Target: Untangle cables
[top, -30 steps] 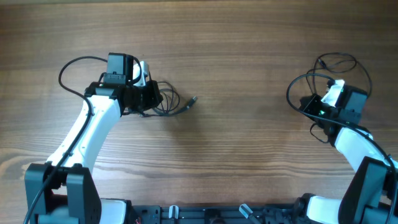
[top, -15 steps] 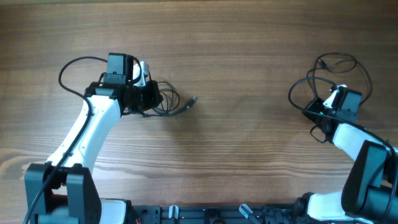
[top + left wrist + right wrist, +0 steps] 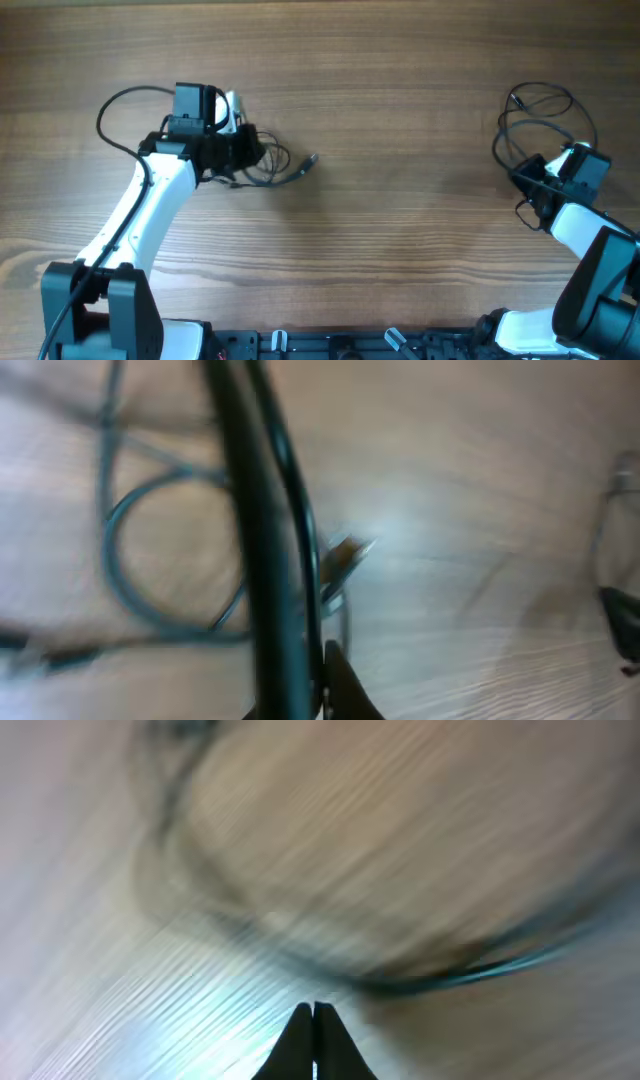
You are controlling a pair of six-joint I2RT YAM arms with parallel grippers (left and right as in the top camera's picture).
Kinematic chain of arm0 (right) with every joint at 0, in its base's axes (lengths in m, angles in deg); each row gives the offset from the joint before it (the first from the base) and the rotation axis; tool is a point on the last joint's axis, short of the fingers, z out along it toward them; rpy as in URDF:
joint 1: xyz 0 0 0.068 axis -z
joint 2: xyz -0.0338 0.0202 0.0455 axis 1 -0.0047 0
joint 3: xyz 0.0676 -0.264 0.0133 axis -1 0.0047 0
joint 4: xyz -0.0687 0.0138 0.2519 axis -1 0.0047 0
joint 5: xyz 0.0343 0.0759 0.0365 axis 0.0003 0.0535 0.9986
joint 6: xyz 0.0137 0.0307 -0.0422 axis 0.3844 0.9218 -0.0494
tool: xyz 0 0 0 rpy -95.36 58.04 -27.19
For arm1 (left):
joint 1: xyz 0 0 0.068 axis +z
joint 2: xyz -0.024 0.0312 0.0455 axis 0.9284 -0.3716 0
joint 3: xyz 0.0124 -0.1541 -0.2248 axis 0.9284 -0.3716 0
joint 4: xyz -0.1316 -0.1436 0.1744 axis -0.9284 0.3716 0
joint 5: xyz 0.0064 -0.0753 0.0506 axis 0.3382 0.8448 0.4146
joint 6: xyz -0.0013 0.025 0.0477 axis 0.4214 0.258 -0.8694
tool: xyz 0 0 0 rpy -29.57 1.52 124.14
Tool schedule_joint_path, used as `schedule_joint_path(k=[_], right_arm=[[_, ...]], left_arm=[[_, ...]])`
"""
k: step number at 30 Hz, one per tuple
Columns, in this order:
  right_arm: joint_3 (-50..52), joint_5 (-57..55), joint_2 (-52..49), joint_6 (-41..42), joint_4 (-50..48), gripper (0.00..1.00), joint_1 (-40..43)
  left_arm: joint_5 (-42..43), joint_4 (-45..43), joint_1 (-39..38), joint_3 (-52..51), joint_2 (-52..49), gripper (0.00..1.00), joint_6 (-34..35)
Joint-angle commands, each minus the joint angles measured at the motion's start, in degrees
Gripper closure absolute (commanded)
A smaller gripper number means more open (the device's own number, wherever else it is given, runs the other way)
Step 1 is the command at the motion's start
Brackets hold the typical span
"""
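Swung outward since a second ago with right gripper (image 3: 313,1020) tips pressed together, cable loops (image 3: 545,88) trailing just ahead; left gripper (image 3: 250,150) shut, tangle (image 3: 283,172) just beyond it: partly separated, untangling unfinished.

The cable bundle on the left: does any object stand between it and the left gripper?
Nothing visible does. The left gripper is right at the cable bundle, with no other object between them in the overhead view. In the blurred left wrist view, dark strands run down to the fingertips.
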Motion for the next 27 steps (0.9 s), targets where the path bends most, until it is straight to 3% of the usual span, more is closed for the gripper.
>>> schedule_joint_path(k=[1,4,5,7,10,12,15,16,18,22,23,27], right_arm=[[-0.83,26.12,0.61,-4.59,1.88,0.95,-0.98],[-0.83,30.23,2.43,-4.55,2.91,0.92,-3.72],[-0.87,30.32,3.23,-4.55,2.93,0.91,-4.72],[-1.53,30.36,5.09,-4.57,4.22,0.88,-6.82],[-3.93,30.08,7.43,-4.76,8.83,0.86,-10.25],[-6.62,28.35,8.07,-6.58,14.47,0.82,-13.81],[-10.03,22.03,8.09,-9.70,23.04,0.74,-19.65],[-11.04,19.69,8.09,-10.45,25.53,0.71,-22.36],[-11.80,18.47,8.09,-10.25,26.73,0.70,-27.08],[-11.85,18.45,8.04,-3.28,22.49,0.68,-36.74],[-11.85,18.45,7.98,-1.09,19.71,0.61,-39.63],[-11.85,14.38,7.45,3.19,14.78,0.53,-45.09]], left_arm=[[9.20,-7.82,-4.28,0.11,1.05,0.96,0.24],[17.55,-15.06,-10.32,0.11,1.05,0.96,-2.67],[17.70,-15.52,-12.31,0.11,1.05,0.91,-4.35],[16.70,-14.69,-14.29,0.11,1.05,0.64,-6.08],[15.08,-12.52,-14.93,0.11,1.05,0.46,-6.10],[12.87,-9.94,-14.51,0.11,1.05,0.45,-6.08],[5.70,-5.38,-13.66,0.11,1.05,0.47,-6.05],[2.49,-3.89,-13.51,0.11,1.05,0.52,-6.05],[-5.62,-0.22,-12.94,0.11,1.05,0.74,-6.03],[-6.97,1.38,-12.39,0.11,1.05,0.89,-6.03],[-6.97,1.33,-12.39,0.11,1.05,0.93,-6.01],[-6.97,1.44,-12.39,0.11,1.05,0.95,-6.01]])
